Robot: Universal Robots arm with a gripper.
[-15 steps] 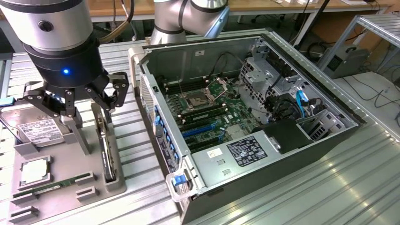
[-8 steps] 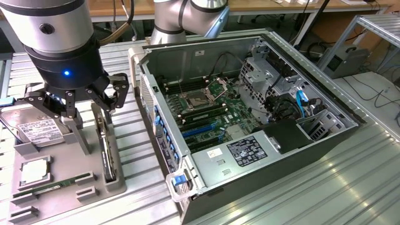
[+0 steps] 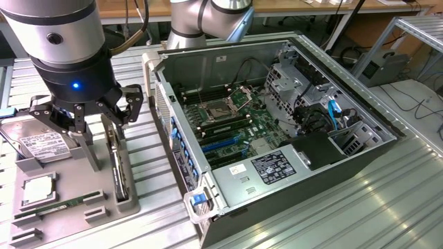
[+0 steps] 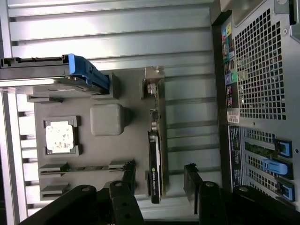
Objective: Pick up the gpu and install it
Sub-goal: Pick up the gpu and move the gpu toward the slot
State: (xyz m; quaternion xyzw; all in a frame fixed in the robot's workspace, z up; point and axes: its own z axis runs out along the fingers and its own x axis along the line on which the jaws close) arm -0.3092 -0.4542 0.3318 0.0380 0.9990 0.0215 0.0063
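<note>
While the gpu is not yet gripped, the work stands at the pick-up step, with nothing installed so far. The open computer case lies on its side at the exterior view's right, its motherboard exposed and no card standing in the blue expansion slots. At the exterior view's left the robot arm hangs over the grey parts fixture, which sits just beside the case. The gripper is spread wide and holds nothing. In the wrist view its two dark fingers stand one on either side of the card's line.

On the fixture, the hard drive with its white label is the largest part. Next to it the gpu stands on its long edge in a slot at the fixture's case-side margin, with the silver bracket end near the hard drive. Smaller again are the square processor and the narrow green memory stick.

As I judge it, a sound grasp calls for the fingers to straddle the thin card squarely, low enough to catch its faces, then to lift it straight out of the slot.
</note>
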